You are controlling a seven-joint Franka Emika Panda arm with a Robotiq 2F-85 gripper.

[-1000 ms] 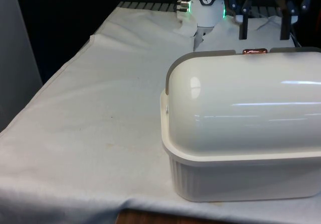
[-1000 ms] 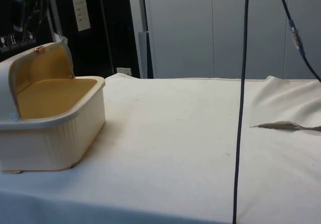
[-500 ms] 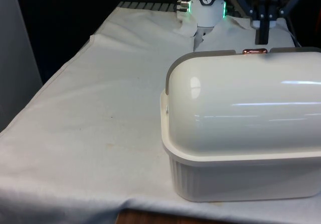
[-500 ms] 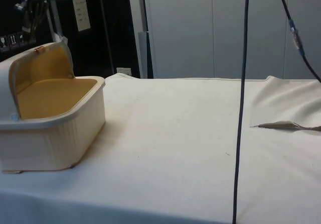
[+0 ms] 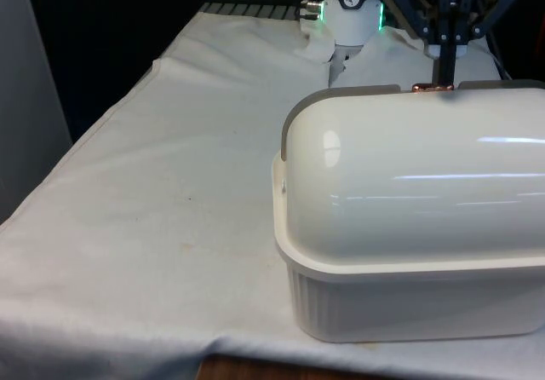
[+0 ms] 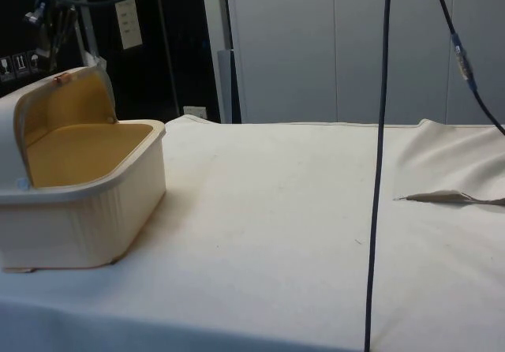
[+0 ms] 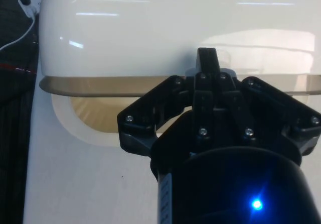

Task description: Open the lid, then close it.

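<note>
Nearest to us in the front view we see the ribbed cream plastic base of the bread box (image 5: 409,299) standing on the white tablecloth (image 5: 170,192), towards the front view's right. Above the base rises its glossy white domed roll-top lid (image 5: 409,175), turned with its back to that camera. The side view lets us see that the lid (image 6: 47,103) is rolled back and the box stands open, its tan interior (image 6: 79,151) exposed. At the lid's top edge sits a small copper-coloured handle (image 5: 432,88). Just behind that handle we find the black two-finger gripper (image 5: 443,77), pointing down, its tips at the handle. In the wrist view the fingers (image 7: 206,63) are pressed together into one narrow stem against the lid's rim, clenched at the spot where the handle sits.
</note>
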